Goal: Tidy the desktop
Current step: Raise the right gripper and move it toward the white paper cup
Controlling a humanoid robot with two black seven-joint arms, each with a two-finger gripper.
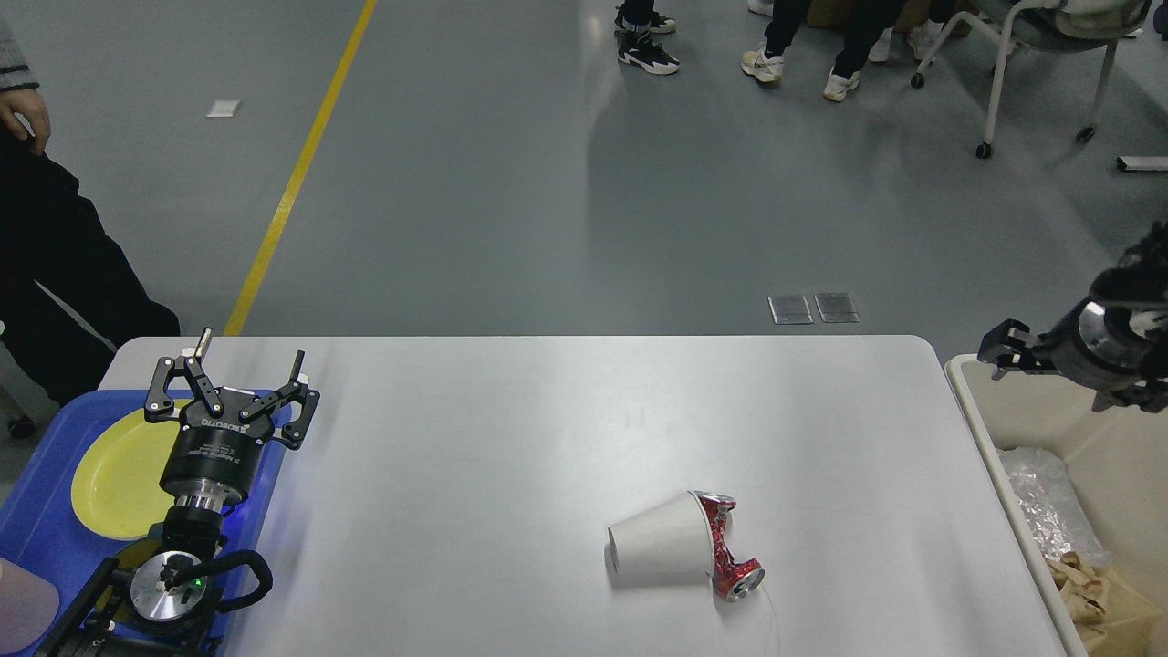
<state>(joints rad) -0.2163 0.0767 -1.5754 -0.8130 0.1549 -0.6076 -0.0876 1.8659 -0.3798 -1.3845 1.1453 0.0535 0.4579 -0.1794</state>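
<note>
The left claw (pixel 248 358) stands with its two fingers spread wide and nothing between them, poised over the far end of the blue plastic tray (pixel 41 538), where the tray meets the white worktop (pixel 511 438). The left arm rises from the tray's near end, its silver wrist joint low in the view. Under the arm, on the tray, lies a yellow plate (pixel 114 479), partly covered by the claw's black body.

The right claw (pixel 996 351) is seen small and dark from the side, beyond the tray on the opposite end of the worktop, hanging over the far rim of the cream bin (pixel 981 438); whether its fingers are apart or closed cannot be told. Inside the bin lie crumpled clear plastic wrap (pixel 1049 502) and some brown paper (pixel 1090 589).

The worktop fills the middle of the view, reaching from the tray across to the bin. Well apart from the tray, towards the bin and near the worktop's front edge, a white paper cup (pixel 659 546) lies on its side. A crushed red drinks can (pixel 728 552) rests against the cup's mouth, touching it on the side away from the tray.
</note>
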